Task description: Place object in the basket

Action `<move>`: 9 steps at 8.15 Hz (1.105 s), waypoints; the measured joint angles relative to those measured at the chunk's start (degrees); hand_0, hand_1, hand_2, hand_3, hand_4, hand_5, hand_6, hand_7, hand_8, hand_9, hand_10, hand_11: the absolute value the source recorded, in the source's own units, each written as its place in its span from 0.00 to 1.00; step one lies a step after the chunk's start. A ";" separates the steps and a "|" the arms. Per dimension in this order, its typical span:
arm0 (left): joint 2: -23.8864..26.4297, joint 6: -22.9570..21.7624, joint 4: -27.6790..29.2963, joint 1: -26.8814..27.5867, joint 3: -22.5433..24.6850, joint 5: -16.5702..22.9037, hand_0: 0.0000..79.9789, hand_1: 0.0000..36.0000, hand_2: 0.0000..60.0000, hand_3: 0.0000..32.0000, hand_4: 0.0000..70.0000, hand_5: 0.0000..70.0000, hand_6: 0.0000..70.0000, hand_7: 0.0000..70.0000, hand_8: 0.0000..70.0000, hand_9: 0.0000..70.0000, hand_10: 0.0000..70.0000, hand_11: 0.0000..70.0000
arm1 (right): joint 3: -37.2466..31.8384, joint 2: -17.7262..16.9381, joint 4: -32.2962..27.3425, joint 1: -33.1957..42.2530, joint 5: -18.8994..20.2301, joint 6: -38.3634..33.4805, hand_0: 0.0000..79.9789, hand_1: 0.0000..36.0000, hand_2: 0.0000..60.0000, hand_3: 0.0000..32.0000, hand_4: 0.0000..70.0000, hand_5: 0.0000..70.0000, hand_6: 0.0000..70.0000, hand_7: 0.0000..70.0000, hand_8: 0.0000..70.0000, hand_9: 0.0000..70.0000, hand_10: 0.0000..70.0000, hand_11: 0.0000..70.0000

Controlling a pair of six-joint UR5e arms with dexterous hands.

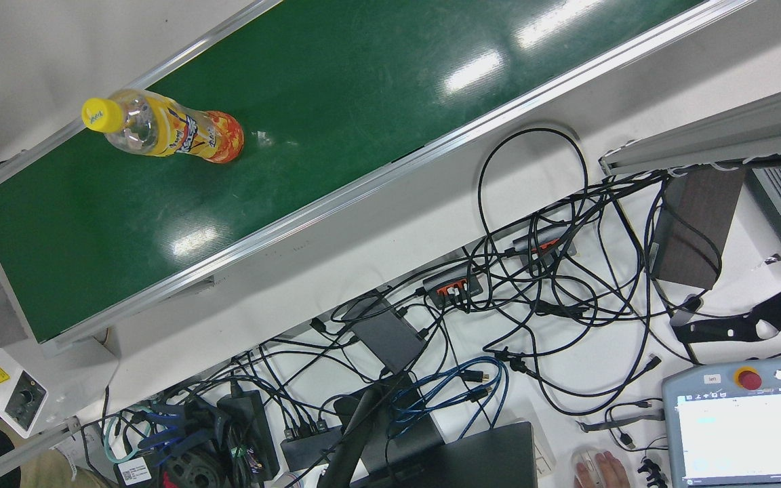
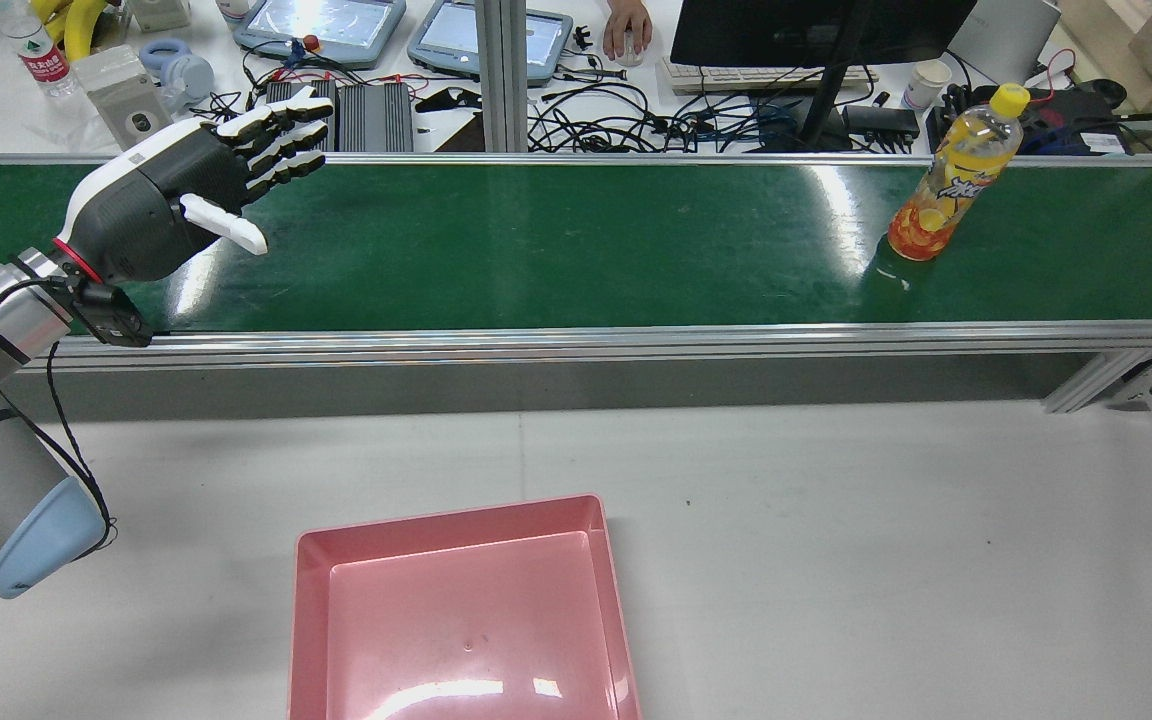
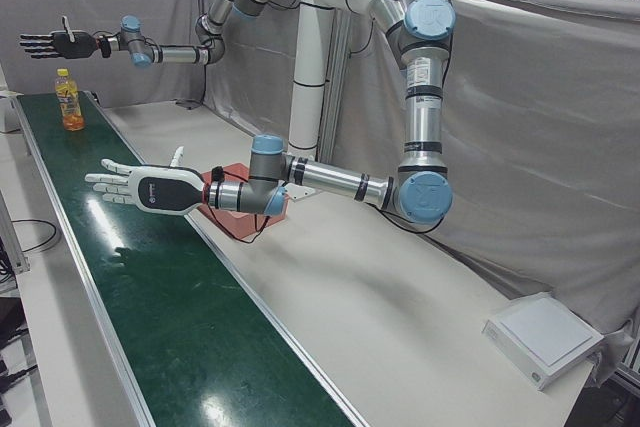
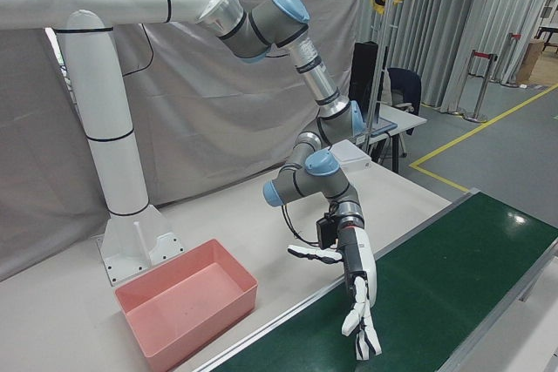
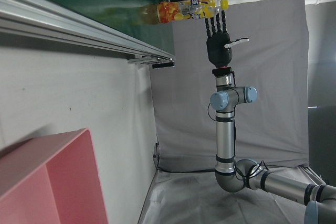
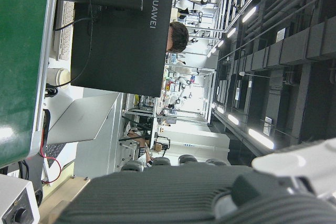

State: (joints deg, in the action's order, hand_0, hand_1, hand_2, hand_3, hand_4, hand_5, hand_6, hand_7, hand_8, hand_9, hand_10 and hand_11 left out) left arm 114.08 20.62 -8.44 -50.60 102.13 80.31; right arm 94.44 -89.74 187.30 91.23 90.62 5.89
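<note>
One bottle [image 1: 163, 129] of orange drink with a yellow cap stands on the green conveyor belt [image 1: 336, 122] in the front view, near the belt's left end; no arm shows here, only a tangle of black cables [image 1: 533, 285] and a teach pendant [image 1: 746, 420] on the white desk below the belt.

Seen from the rear, the left hand [image 2: 176, 195] hovers over the left end of the belt with its fingers [image 2: 281, 125] straight and slightly apart and the thumb sticking out, holding nothing. The bottle stands upright at the far right of the belt, well apart from that hand. A pink basket [image 2: 461, 610] sits on the grey table on the near side of the belt, with nothing in it.

From the left-front corner, the left hand is flat and splayed above the belt, while the right hand [image 3: 50, 44] hangs in the air above the bottle, fingers extended, not touching it.

The right-front view shows the left hand pointing level across the belt, fingers spread, with the pink basket to its left.

The left hand view shows the right hand with fingers straight beside the bottle.

The right hand view shows a black monitor [image 6: 123, 32].
</note>
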 measured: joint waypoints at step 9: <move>-0.17 0.47 0.00 0.09 -0.72 -0.15 0.66 0.28 0.00 0.04 0.18 0.26 0.02 0.00 0.10 0.10 0.09 0.15 | -0.28 0.00 0.00 -0.09 0.00 0.07 0.00 0.00 0.00 0.00 0.00 0.00 0.00 0.00 0.00 0.00 0.00 0.00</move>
State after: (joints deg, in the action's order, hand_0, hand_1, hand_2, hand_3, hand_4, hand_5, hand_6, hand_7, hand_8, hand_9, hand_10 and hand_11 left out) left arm 113.91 21.09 -8.44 -50.51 101.41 80.16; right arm 94.16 -89.74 187.30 91.14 90.62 5.96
